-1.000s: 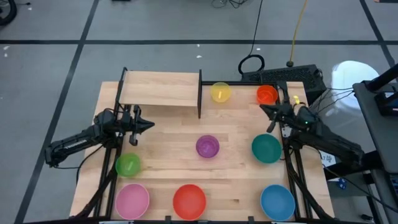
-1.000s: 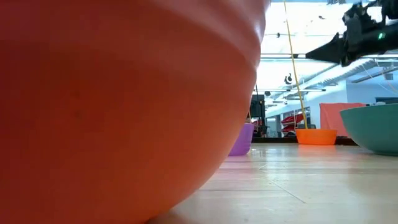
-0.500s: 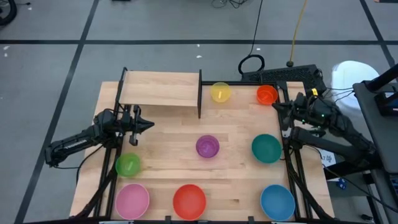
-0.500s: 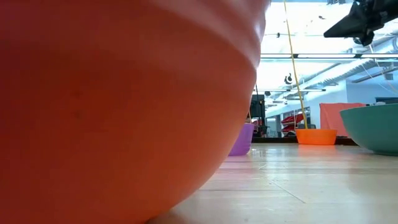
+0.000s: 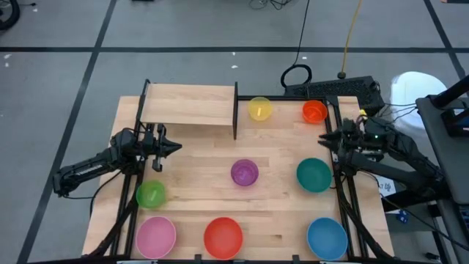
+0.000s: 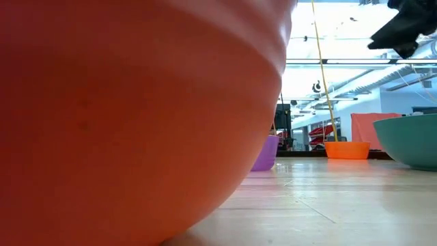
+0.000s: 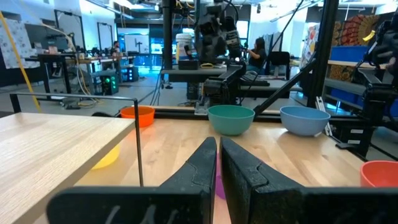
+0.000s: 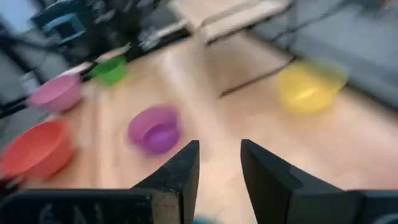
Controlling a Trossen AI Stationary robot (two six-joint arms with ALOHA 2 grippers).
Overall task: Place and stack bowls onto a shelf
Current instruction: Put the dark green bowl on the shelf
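Observation:
Several bowls rest on their bases on the table: yellow (image 5: 259, 108) and orange (image 5: 314, 111) at the back, purple (image 5: 244, 172) and teal (image 5: 314, 174) in the middle, and green (image 5: 151, 193), pink (image 5: 155, 236), red (image 5: 223, 237) and blue (image 5: 326, 237) nearer the front. The shelf (image 5: 190, 104) stands at the far left with nothing on it. My right gripper (image 5: 322, 139) hovers open above the table's right side between the orange and teal bowls, with nothing between its fingers (image 8: 186, 163). My left gripper (image 5: 178, 147) waits shut and level by the left edge, in front of the shelf.
The shelf's black upright end bar (image 5: 235, 110) stands between the plank and the yellow bowl. Bare table lies around the purple bowl. A black box and cables (image 5: 333, 88) lie beyond the far right corner. The red bowl (image 6: 136, 102) fills most of the low view.
My right gripper has risen and drawn back a little toward the table's right edge, tipping its fingers downward and rolling. Its fingers have opened. No bowl has moved.

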